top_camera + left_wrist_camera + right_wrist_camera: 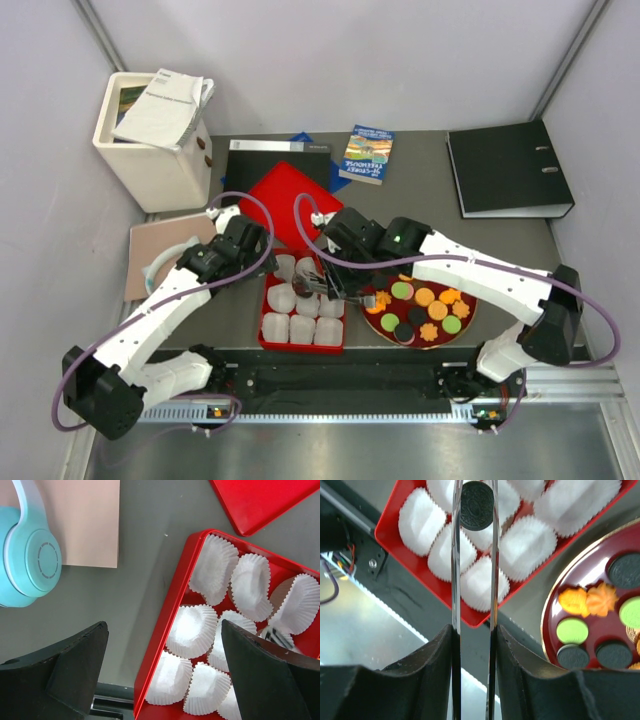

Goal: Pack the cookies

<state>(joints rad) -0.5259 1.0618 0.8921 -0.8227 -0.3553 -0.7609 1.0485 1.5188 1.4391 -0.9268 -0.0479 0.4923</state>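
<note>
1. The right claw [472,645] is closed tight on the handles of slim shiny metal tongs [455,580]. The tong tips pinch one round black cookie [477,505] by its rim.
2. That cookie hangs over the white crinkled paper liners [527,547] in the red rectangular tray [387,530]. Being a disc, it has no long axis. Its embossed face is turned towards the wrist camera, and the tongs run straight out from the claw towards the tray.
3. The left claw [164,630] is wide open and holds nothing. It hovers over the tray's left edge.
4. Progress looks early: every liner I can see looks empty.
5. The other cookies [571,630], black, green and orange, sit on the dark red round gold-rimmed plate [549,605], on the grey counter [400,210] just right of the tray.
</note>
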